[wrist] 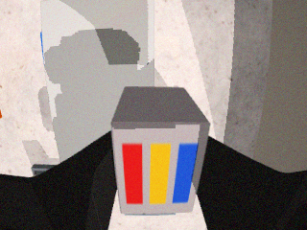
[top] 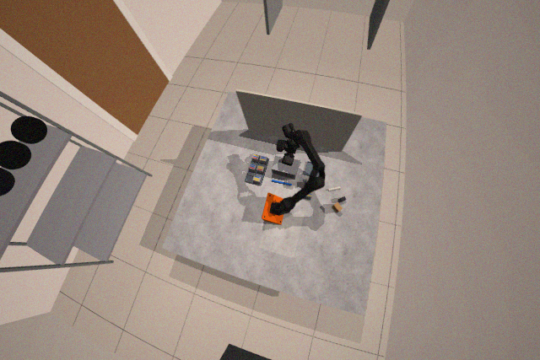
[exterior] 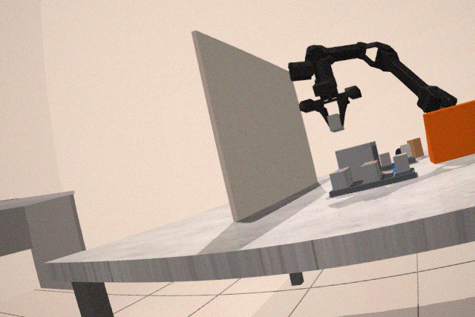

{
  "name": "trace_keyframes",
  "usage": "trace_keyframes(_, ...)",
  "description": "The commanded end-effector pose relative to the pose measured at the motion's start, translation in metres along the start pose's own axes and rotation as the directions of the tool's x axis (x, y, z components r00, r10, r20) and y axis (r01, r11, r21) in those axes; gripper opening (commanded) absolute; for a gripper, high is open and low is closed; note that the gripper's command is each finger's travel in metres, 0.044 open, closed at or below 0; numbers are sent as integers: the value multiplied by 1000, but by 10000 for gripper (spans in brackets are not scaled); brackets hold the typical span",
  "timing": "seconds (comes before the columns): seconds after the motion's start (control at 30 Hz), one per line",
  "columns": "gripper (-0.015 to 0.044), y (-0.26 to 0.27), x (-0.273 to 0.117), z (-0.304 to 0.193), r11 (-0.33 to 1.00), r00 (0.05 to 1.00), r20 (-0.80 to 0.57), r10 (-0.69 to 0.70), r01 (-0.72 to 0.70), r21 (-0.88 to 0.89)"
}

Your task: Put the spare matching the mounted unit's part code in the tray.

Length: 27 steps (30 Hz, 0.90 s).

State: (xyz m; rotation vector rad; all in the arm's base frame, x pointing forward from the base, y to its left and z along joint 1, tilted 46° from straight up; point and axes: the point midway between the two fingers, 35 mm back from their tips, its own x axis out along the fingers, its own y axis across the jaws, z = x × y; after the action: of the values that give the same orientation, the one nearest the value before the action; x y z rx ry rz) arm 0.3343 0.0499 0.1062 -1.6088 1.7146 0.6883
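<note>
Grey spare (wrist: 160,153), striped red, yellow and blue, sits clamped between the fingers of the gripper (exterior: 334,122), partly closed around it. It hangs in the air above the mounted unit (exterior: 355,156), beside the rack (exterior: 374,182) of other spares.

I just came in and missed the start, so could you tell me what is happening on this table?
The robot arm is carrying a small grey block in its claw, held in the air above the table near the upright grey panel. The block shows red, yellow and blue stripes. The other blocks sit in a dark rack below.
</note>
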Motion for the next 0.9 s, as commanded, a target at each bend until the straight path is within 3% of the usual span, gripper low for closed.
trace_keyframes(0.0,0,-9,-4,-33,1000,1000,-9,-15,15,5)
trace_keyframes(0.53,0,-8,-2,-171,1000,995,-102,-1,4,27)
trace_keyframes(0.87,0,-7,1,-176,1000,994,-106,1,2,28)
